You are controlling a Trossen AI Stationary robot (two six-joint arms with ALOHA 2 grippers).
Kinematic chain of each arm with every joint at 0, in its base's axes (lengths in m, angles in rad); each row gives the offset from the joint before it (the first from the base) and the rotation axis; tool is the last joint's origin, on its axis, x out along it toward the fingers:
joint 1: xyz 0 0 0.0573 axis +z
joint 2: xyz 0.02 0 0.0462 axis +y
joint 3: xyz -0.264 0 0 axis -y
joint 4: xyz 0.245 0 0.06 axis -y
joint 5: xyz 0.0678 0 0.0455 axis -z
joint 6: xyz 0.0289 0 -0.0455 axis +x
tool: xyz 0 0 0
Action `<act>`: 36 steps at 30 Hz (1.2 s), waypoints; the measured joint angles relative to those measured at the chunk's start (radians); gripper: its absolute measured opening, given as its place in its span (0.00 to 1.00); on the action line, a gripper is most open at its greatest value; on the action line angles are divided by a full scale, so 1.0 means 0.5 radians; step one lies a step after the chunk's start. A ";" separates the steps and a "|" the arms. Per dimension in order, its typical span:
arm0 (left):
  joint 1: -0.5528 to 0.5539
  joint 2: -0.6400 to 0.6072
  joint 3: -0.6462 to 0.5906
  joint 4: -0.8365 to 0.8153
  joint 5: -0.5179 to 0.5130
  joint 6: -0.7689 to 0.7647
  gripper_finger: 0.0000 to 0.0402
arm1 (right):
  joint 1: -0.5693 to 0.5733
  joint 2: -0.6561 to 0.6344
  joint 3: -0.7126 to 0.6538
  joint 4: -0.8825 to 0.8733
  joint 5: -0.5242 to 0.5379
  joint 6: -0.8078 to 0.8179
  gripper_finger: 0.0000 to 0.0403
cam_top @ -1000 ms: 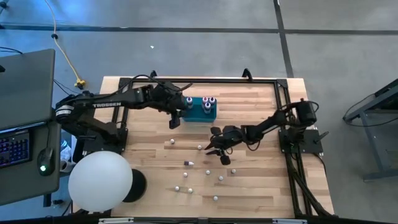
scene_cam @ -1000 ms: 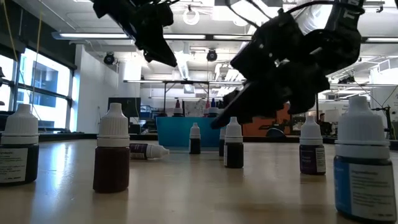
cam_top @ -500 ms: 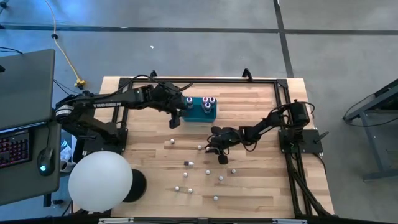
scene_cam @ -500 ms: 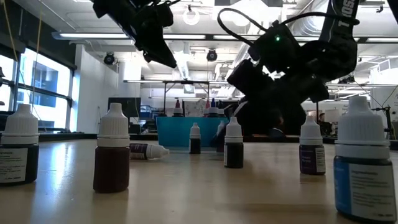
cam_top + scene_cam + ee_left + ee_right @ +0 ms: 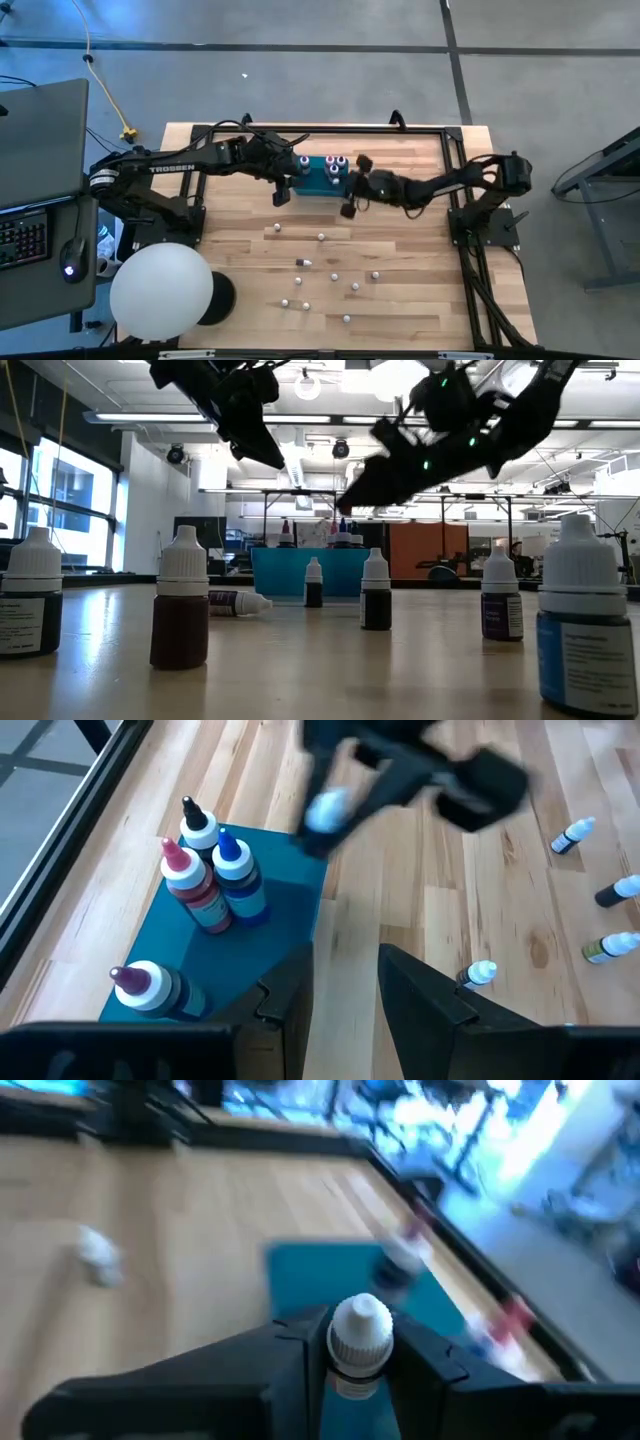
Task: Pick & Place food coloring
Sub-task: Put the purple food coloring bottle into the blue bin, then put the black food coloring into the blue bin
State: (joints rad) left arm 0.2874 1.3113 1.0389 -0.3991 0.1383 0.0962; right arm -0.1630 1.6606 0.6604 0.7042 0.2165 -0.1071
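Note:
The food coloring is a set of tiny white-capped bottles. Several stand on the teal box (image 5: 322,175), also seen in the left wrist view as the teal box (image 5: 225,935). Several more are scattered on the table (image 5: 335,273), and one lies on its side (image 5: 238,601). My right gripper (image 5: 350,192) hovers at the box's right end, shut on one bottle (image 5: 360,1328). My left gripper (image 5: 283,190) hangs open in the air at the box's left end, its fingers (image 5: 300,985) touching nothing. My right gripper pinches one small bottle between its two fingers, just below the white cap (image 5: 360,1320). The cap sticks out past the fingers (image 5: 300,1350). The gripper slants down from the table's right. The bottle is lifted clear of the table, beside the teal box.
Black frame rails (image 5: 320,127) run along the table's far edge and its sides. A white globe lamp (image 5: 160,290) stands at the near left corner. Loose bottles (image 5: 180,610) stand across the near half of the table.
My right gripper dipped over the middle of the table, then rose and swung toward the far edge, to the teal box's right end, with a bottle between its fingers. One bottle that stood in the middle of the table is gone from there.

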 joint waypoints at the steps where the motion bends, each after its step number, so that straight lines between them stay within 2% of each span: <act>1: 0.000 0.000 0.000 0.001 -0.001 -0.001 0.28 | -0.049 0.018 -0.001 -0.020 -0.045 0.037 0.18; 8: 0.000 0.001 0.000 0.016 -0.006 -0.002 0.28 | -0.211 0.128 -0.001 -0.072 -0.275 0.072 0.22; 14: 0.000 0.001 0.000 0.015 -0.005 -0.004 0.28 | -0.211 0.188 -0.002 -0.089 -0.274 0.039 0.25; 22: 0.000 0.001 0.000 0.016 -0.005 -0.005 0.28 | -0.211 0.189 -0.002 -0.083 -0.221 -0.010 0.23; 27: 0.000 0.001 0.000 0.015 -0.003 -0.015 0.28 | -0.206 0.111 -0.003 -0.090 -0.245 -0.012 0.23; 30: 0.000 0.001 0.000 0.012 0.011 -0.116 0.28 | -0.173 -0.014 -0.003 -0.162 -0.364 -0.011 0.24; 36: 0.000 0.042 0.001 -0.061 0.119 -0.209 0.28 | -0.006 -0.306 -0.003 -0.484 -0.857 0.071 0.25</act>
State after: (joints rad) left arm 0.2874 1.3325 1.0393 -0.4295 0.1976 -0.0085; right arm -0.1660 1.5076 0.6590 0.4620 -0.2121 -0.0717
